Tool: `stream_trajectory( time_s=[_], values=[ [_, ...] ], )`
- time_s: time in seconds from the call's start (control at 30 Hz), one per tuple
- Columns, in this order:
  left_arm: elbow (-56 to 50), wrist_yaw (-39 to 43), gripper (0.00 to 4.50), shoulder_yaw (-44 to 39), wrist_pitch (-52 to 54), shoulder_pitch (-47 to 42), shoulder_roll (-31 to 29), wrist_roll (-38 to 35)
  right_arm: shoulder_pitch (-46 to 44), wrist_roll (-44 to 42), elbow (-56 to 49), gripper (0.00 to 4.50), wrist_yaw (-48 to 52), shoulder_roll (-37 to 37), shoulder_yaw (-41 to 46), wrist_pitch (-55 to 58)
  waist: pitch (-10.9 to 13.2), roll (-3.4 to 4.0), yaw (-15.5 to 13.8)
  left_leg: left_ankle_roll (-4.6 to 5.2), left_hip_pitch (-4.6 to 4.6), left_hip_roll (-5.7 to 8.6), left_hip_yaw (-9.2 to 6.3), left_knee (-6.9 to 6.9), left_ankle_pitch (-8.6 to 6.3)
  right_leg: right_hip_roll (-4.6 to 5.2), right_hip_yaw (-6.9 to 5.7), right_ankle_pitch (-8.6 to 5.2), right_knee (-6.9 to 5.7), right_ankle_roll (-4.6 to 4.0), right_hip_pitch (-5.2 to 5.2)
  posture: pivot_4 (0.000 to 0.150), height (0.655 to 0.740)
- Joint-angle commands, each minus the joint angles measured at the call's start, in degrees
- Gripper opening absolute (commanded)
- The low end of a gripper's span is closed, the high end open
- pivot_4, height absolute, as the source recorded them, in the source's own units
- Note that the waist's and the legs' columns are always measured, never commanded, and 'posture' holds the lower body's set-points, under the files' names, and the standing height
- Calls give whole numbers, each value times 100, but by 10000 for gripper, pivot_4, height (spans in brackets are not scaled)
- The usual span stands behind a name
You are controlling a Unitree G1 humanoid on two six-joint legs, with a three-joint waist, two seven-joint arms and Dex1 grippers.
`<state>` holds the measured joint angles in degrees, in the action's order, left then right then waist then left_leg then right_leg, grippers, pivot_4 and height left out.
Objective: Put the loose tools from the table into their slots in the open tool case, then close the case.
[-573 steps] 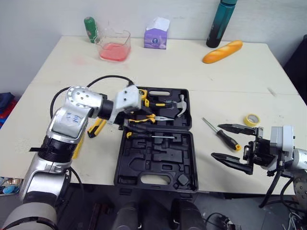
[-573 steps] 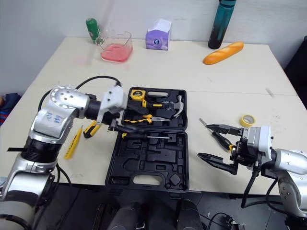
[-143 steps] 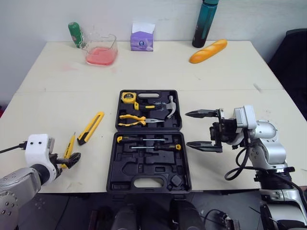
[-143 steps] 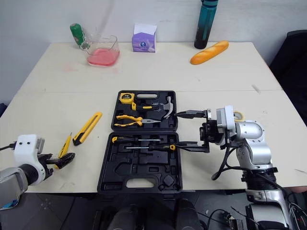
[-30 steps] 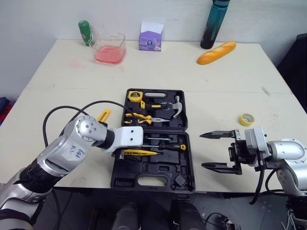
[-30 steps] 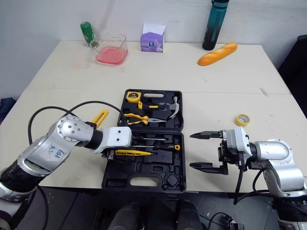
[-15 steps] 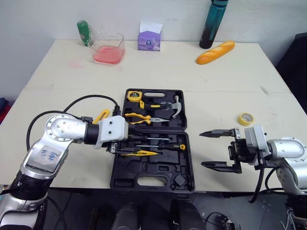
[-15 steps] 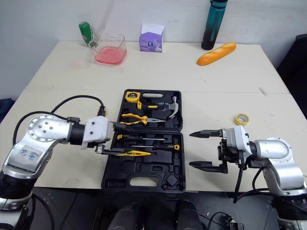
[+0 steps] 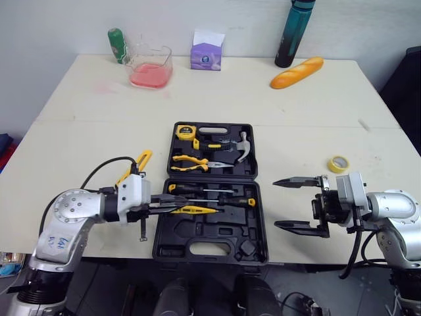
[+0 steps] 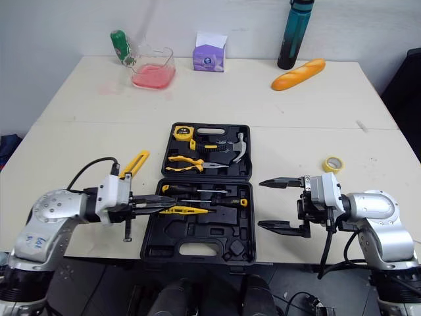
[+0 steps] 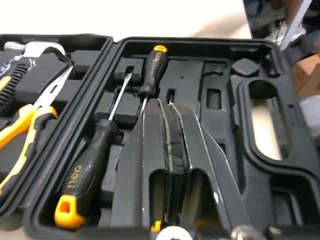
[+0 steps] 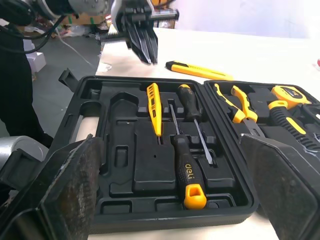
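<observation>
Slot-filling is underway: the yellow utility knife (image 10: 135,162), toward the cream table's (image 10: 296,112) left edge, is judged next; the closed, empty left gripper (image 10: 156,203) must be opened first.

Left gripper (image 9: 166,205) has drawn back to the tool case's (image 9: 210,247) left edge, fingers together. Yellow tester pen (image 9: 191,210), formerly on the desk, now lies released in the case.

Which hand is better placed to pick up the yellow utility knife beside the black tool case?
Left. The left hand sits by the left edge of the black tool case, near the yellow utility knife; the open right hand is beyond the opposite edge.
</observation>
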<state>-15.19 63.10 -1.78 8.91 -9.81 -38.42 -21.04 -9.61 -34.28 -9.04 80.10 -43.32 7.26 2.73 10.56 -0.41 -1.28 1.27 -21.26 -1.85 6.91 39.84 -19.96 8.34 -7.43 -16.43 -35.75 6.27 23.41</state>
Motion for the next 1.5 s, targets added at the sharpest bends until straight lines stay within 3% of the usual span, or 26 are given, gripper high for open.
stream_trajectory(
  time_s=[0.03,0.77,1.0,1.37,1.5],
  values=[
    [156,-171,179,225,-183,-39,73,282,-27,-36,-130,45000,-17,4,59,-44,0,0,1,0,0,0,0,0,0,0,0,0,0,0,0,1500,7400],
    [1155,-59,179,1015,-650,-340,-17,1125,51,84,-160,45000,-104,-19,48,-59,-2,3,3,1,2,0,1,0,-1,5,-4,0,0,1,-1,1500,7400],
    [1419,-434,179,1303,-290,-347,-128,1647,48,122,-132,45000,-171,13,50,-66,-22,25,-8,3,11,4,0,0,-1,11,-4,0,9,1,-8,1500,7400],
    [1129,-442,179,1114,-437,-371,-165,1383,81,141,160,45000,-107,-155,258,-158,-40,40,-4,4,22,4,0,0,-2,15,-1,0,13,0,-15,1500,7400],
    [623,-356,179,571,-555,-192,-193,787,34,139,291,45000,-114,-182,286,-177,-39,39,15,4,17,2,0,0,-2,15,-2,0,13,0,-11,1500,7400]
  ],
)
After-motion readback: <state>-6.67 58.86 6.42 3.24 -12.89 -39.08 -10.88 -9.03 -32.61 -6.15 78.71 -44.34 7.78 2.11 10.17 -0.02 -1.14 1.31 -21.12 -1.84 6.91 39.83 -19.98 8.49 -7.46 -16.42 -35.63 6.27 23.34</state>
